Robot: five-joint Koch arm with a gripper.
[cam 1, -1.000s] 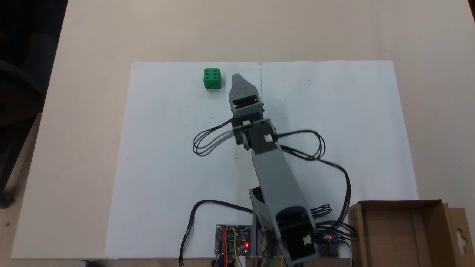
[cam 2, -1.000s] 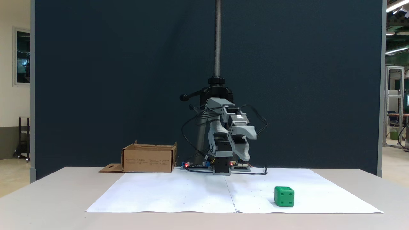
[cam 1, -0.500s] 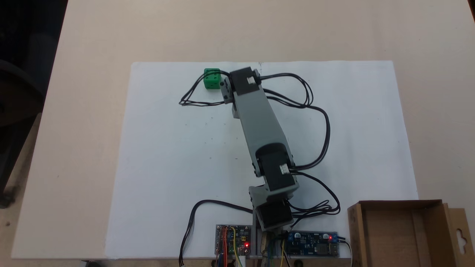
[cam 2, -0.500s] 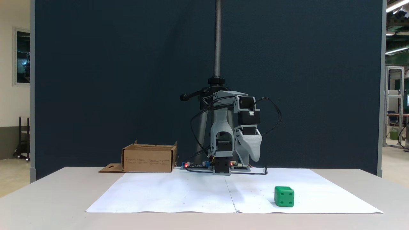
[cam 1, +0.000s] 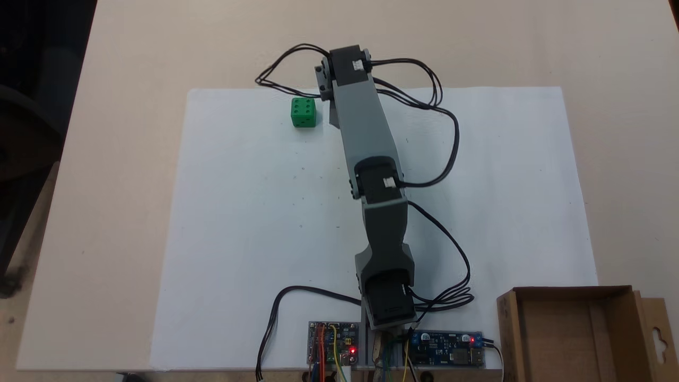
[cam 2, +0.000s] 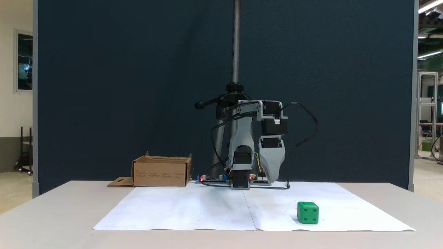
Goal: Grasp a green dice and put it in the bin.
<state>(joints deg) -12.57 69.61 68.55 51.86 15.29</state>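
While my arm stretches out long over the sheet, my grey plastic gripper (cam 2: 272, 178) hangs straight down from the wrist, its tip a little above the paper. From the front-facing fixed view I see just one tapered grey shape, so the two jaws seem to lie one behind the other, and I cannot tell how far apart they stand. Nothing green shows at that tip. In the fixed view from above, my own wrist block and forearm (cam 1: 360, 122) cover the gripper.

Just beside my wrist in that view from above, to its left, the small bright green plastic dice (cam 1: 303, 112) sits flat on the large white paper sheet (cam 1: 238, 223) near its far edge, six dark pips facing up. In the front-facing fixed view the dice (cam 2: 307, 212) rests to the right of my gripper and nearer the camera, apart from it.

Black cables (cam 1: 440, 122) loop out from my wrist and elbow. My base sits at the near edge of the sheet between two small circuit boards (cam 1: 333, 342) with red lights on.

The shallow brown cardboard box (cam 1: 578, 334) with low walls stands open at the corner of the pale wooden table (cam 1: 132, 159), well apart from the dice, its side flap with the cutout lying outward.
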